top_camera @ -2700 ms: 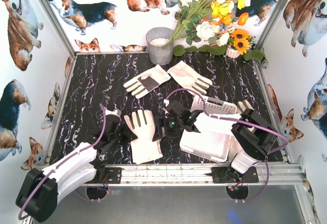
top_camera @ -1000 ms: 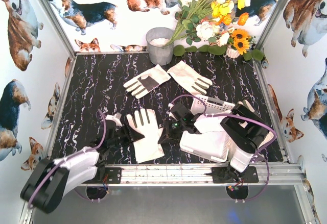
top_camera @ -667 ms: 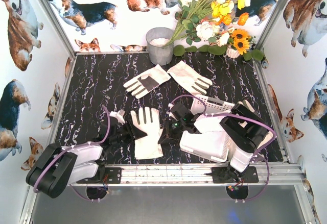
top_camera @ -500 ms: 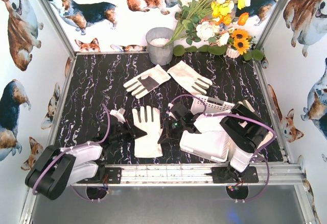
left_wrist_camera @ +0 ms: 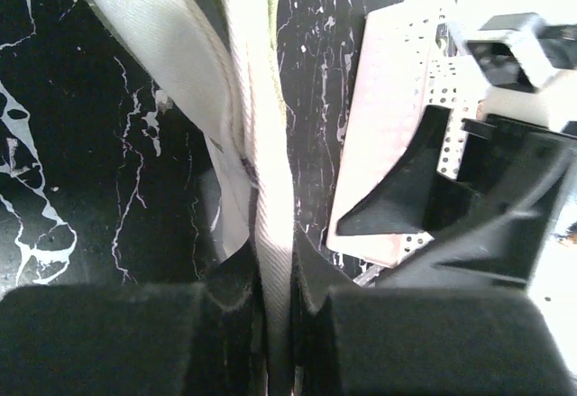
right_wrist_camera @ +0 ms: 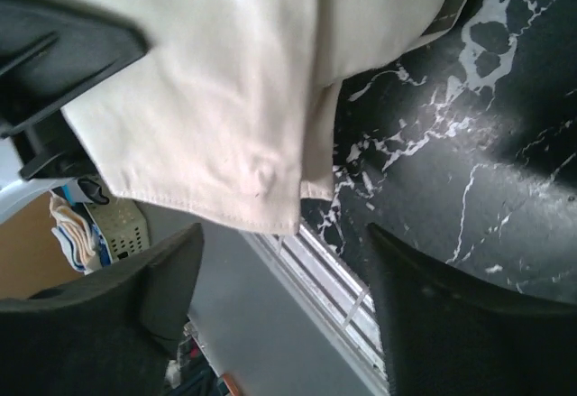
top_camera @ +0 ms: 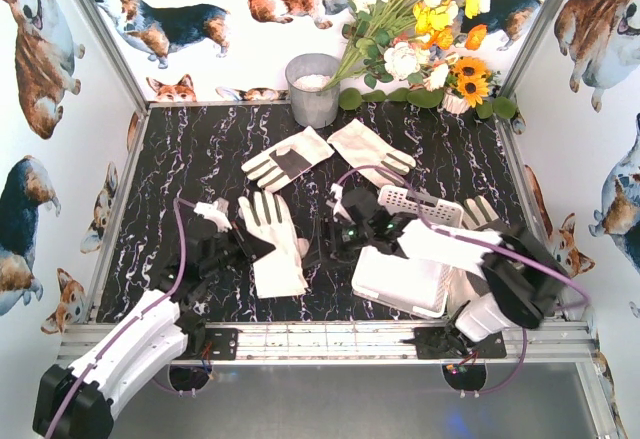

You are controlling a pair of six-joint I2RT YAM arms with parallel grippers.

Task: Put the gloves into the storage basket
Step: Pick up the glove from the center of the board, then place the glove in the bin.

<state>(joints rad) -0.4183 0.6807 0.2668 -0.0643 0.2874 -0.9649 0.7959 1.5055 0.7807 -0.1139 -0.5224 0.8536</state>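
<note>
My left gripper [top_camera: 250,247] is shut on the left edge of a plain white glove [top_camera: 272,244] and holds it off the black table; the left wrist view shows the fabric [left_wrist_camera: 270,234] pinched between the jaws [left_wrist_camera: 275,297]. My right gripper [top_camera: 318,247] is open and empty at the glove's right edge; in the right wrist view the glove [right_wrist_camera: 216,98] hangs just beyond the spread fingers [right_wrist_camera: 288,270]. The white perforated storage basket [top_camera: 398,284] lies right of it, partly under the right arm. Two more gloves lie farther back, one with a grey palm patch [top_camera: 288,157] and one plain [top_camera: 372,151].
A grey metal bucket [top_camera: 313,89] and a bunch of artificial flowers [top_camera: 420,29] stand at the back wall. Another glove's fingers [top_camera: 480,211] show right of the basket. The aluminium rail [top_camera: 330,337] runs along the near table edge. Corgi-print walls close in the sides.
The left gripper has closed on the glove and pulled it up and toward the back left. The right arm has stayed in about the same place, its open gripper now at the glove's right edge.
</note>
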